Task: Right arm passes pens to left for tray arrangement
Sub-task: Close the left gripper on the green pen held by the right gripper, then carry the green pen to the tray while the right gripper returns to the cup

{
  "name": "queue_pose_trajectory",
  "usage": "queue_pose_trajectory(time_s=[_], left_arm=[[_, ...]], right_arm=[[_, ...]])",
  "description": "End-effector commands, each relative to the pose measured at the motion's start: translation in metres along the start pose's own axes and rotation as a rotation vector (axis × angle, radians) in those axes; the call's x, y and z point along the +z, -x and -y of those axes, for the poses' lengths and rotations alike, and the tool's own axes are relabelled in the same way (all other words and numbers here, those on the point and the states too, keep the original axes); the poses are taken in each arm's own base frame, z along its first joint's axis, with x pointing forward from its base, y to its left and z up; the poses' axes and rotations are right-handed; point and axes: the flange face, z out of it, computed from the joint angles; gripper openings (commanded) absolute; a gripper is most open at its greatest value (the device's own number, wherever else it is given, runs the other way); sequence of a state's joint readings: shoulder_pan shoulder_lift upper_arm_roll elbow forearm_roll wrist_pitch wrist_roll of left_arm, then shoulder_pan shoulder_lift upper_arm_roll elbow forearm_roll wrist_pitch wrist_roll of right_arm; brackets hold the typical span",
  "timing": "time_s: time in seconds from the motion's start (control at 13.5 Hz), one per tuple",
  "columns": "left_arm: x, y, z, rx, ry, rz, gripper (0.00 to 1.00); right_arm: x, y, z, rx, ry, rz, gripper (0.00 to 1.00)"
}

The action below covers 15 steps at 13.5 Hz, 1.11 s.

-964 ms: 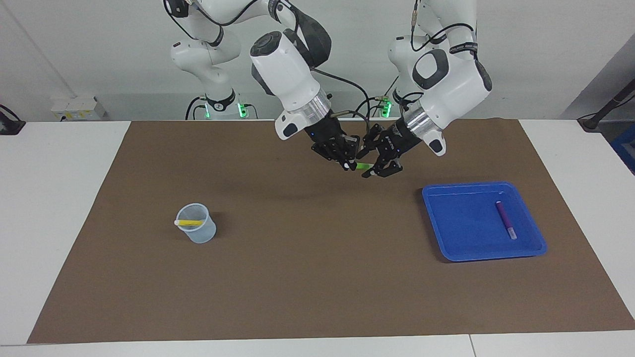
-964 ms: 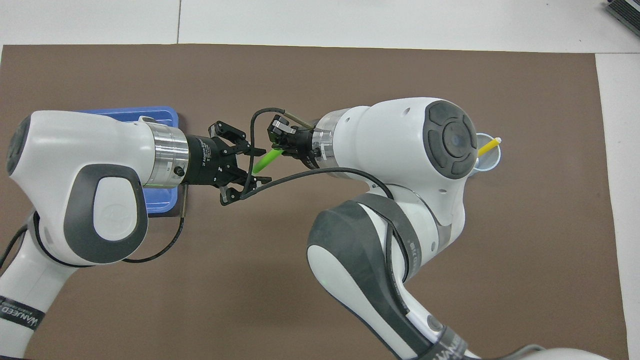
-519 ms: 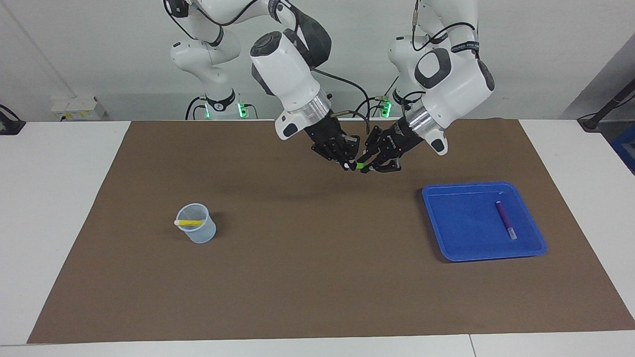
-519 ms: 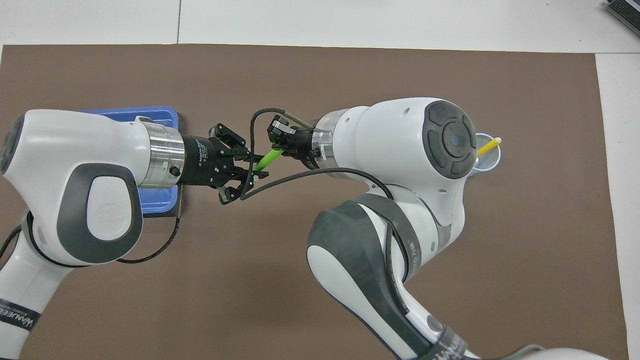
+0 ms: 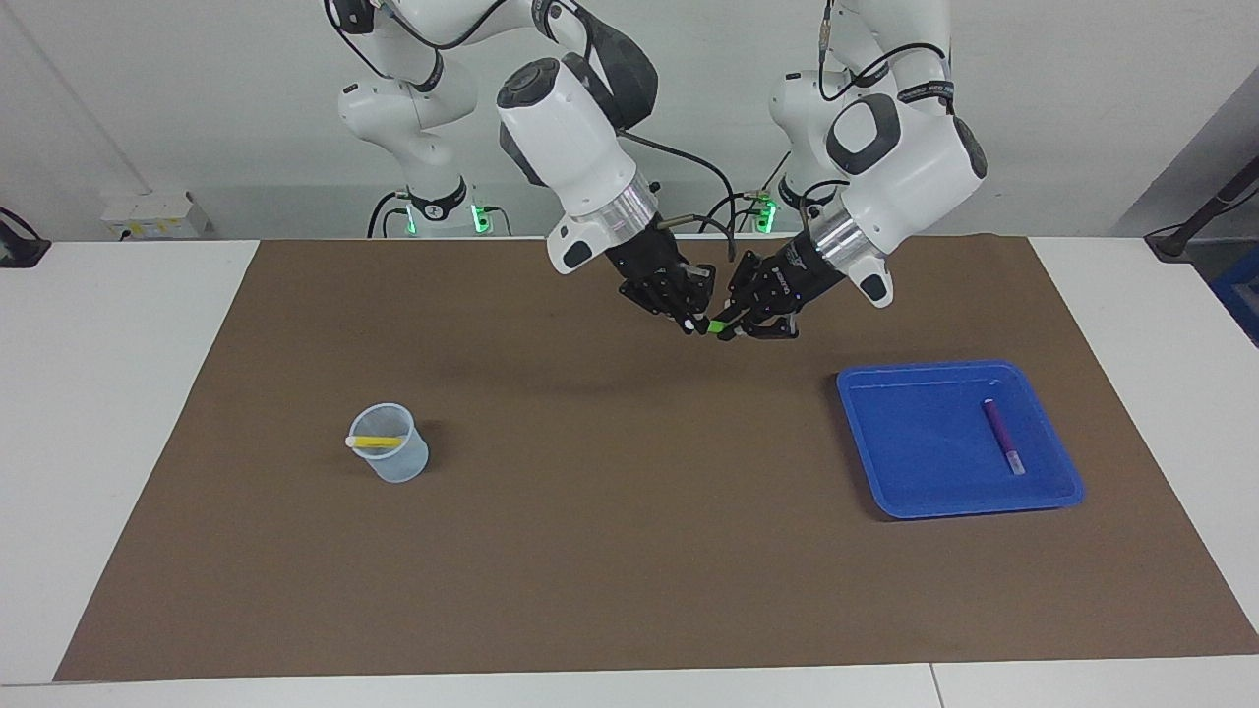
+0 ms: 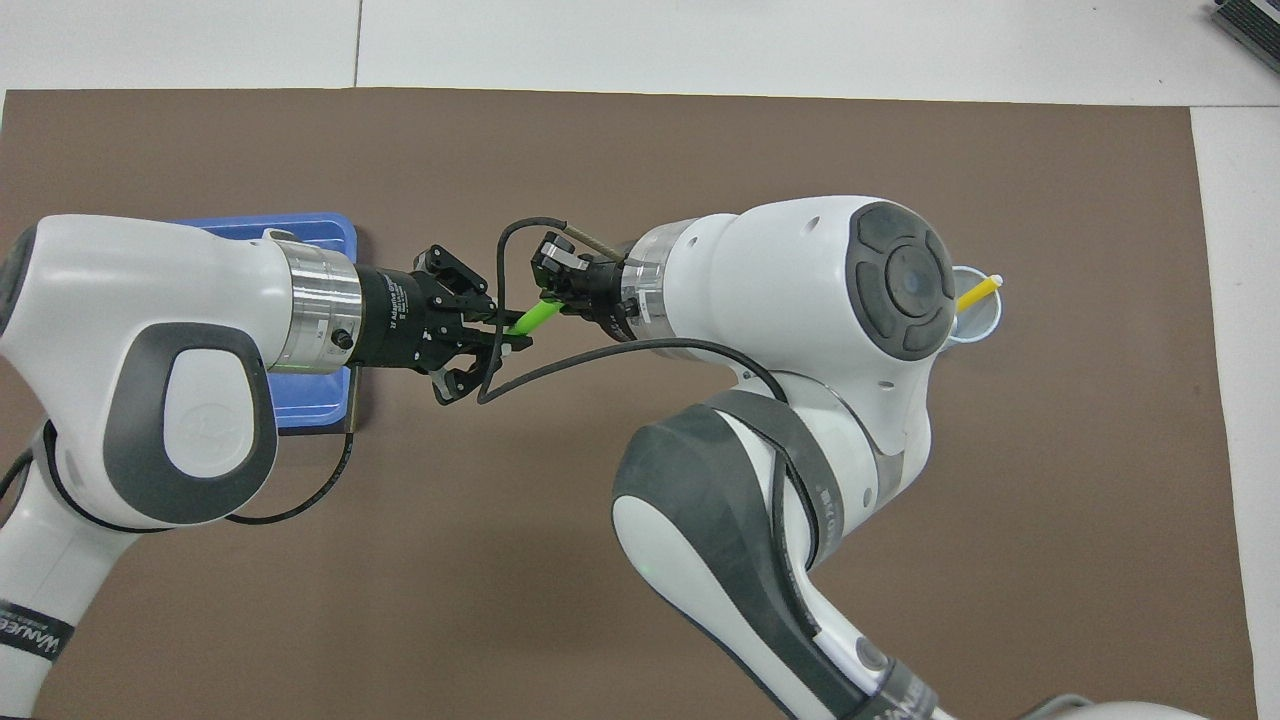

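Observation:
The green pen point(image 5: 715, 325) point(image 6: 533, 317) hangs in the air above the brown mat, held at both ends. My right gripper point(image 5: 693, 323) point(image 6: 553, 298) is shut on one end and my left gripper point(image 5: 728, 329) point(image 6: 510, 335) is shut on the other. A purple pen point(image 5: 1002, 435) lies in the blue tray point(image 5: 915, 452) toward the left arm's end of the table. In the overhead view the left arm covers most of the tray point(image 6: 300, 228). The yellow pen point(image 5: 377, 442) point(image 6: 975, 296) leans in a translucent cup point(image 5: 398, 464) toward the right arm's end.
A brown mat point(image 5: 610, 511) covers most of the white table. The cup point(image 6: 985, 322) shows only partly in the overhead view, under the right arm's wrist. Both arms reach in over the part of the mat nearest the robots.
My left gripper has closed its fingers onto the green pen's free end and drawn in slightly. The right gripper has kept its hold and place.

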State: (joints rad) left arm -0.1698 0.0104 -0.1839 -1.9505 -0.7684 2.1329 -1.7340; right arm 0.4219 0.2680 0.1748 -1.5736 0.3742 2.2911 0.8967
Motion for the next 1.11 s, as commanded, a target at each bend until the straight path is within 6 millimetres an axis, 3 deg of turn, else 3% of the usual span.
queue_pose_trajectory(time_s=[0.0, 0.07, 0.3, 0.52, 0.67, 0.82, 1.04], left_arm=[[-0.013, 0.002, 0.005, 0.041, -0.030, -0.004, 0.00], [-0.018, -0.003, 0.002, 0.051, -0.026, -0.005, 0.00], [-0.025, -0.019, 0.000, 0.186, -0.054, -0.036, 0.00], [-0.023, -0.030, 0.004, 0.421, -0.113, -0.156, 0.00], [-0.036, -0.045, 0.002, 0.528, -0.163, -0.147, 0.00], [-0.036, -0.050, 0.006, 0.717, -0.206, -0.138, 0.00], [-0.051, -0.075, -0.001, 1.010, -0.274, -0.256, 0.00]], right_arm=[[0.001, -0.010, -0.005, 0.015, -0.003, -0.001, 0.89], [-0.001, -0.014, -0.006, 0.020, -0.002, -0.005, 1.00], [-0.004, -0.016, -0.007, 0.003, 0.015, -0.008, 1.00], [-0.026, -0.046, -0.031, -0.134, 0.107, 0.006, 1.00], [-0.046, -0.081, -0.060, -0.260, 0.173, 0.013, 1.00], [-0.065, -0.116, -0.096, -0.410, 0.233, 0.049, 1.00], [-0.103, -0.180, -0.169, -0.563, 0.263, 0.075, 1.00]])
